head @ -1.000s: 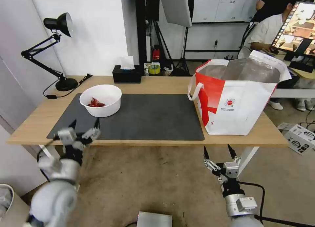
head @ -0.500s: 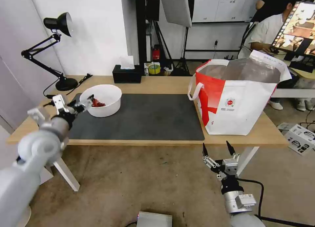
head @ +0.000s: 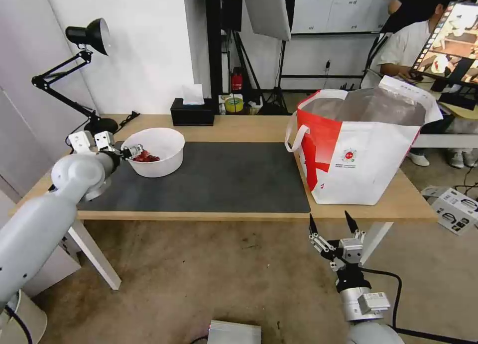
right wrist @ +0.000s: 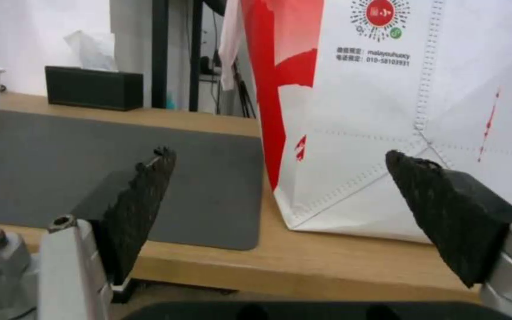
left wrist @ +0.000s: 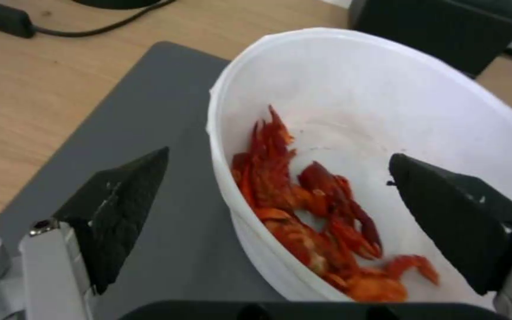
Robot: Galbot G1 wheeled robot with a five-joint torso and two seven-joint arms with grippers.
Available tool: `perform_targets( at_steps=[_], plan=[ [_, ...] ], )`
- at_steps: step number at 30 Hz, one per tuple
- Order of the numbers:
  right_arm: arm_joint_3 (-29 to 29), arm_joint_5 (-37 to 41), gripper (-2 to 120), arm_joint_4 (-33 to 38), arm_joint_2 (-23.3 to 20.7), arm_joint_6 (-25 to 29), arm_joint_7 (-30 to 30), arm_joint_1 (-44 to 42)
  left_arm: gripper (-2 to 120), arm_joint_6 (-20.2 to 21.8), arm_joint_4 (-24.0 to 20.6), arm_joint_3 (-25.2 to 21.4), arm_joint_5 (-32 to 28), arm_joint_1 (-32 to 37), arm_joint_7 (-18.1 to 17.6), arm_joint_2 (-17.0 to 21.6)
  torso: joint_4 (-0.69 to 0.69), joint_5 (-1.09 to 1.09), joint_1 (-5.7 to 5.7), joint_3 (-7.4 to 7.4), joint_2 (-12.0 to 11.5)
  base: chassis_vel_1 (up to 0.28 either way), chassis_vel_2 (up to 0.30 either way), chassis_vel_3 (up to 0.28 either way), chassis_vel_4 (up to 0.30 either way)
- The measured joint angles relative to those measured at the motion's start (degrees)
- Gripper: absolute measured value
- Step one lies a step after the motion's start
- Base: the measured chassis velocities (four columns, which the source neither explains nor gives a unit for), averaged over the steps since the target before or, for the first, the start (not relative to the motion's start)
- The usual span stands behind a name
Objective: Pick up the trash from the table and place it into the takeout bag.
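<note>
Right wrist view: takeout bag (right wrist: 446, 115) reads "malayouhuoxy"; right gripper's fingers (left wrist: 120, 209) spread, in front of bag.

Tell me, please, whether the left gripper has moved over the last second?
Yes. The left gripper moved from the table's near edge to the white bowl, jaws open astride its rim.

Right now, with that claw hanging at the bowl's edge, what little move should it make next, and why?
Probably close the left gripper on the white bowl's near wall. Its jaws stand open astride the rim, one outside over the grey mat, one inside above the red scraps, so nothing is held yet.
</note>
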Motion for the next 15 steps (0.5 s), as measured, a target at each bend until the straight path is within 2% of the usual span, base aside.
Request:
perform_targets(
  at_steps=[7, 15],
  plan=[
    [0.01, 0.04, 88, -0.08, 0.01, -0.02, 0.04, 0.31, 100, 0.96, 3.11, 2.75, 0.55, -2.39, 0.06, -0.59, 0.01, -0.01, 0.0, 0.0, 0.0, 0.0, 0.0, 0.0, 0.0],
    [0.01, 0.11, 86, -0.11, 0.0, -0.13, 0.11, 0.45, 100, 5.43, 8.12, 7.4, -1.17, -8.5, -1.98, -1.19, 0.01, 0.0, -0.01, -0.01, 0.0, 0.0, 0.0, 0.0, 0.0]
  ],
)
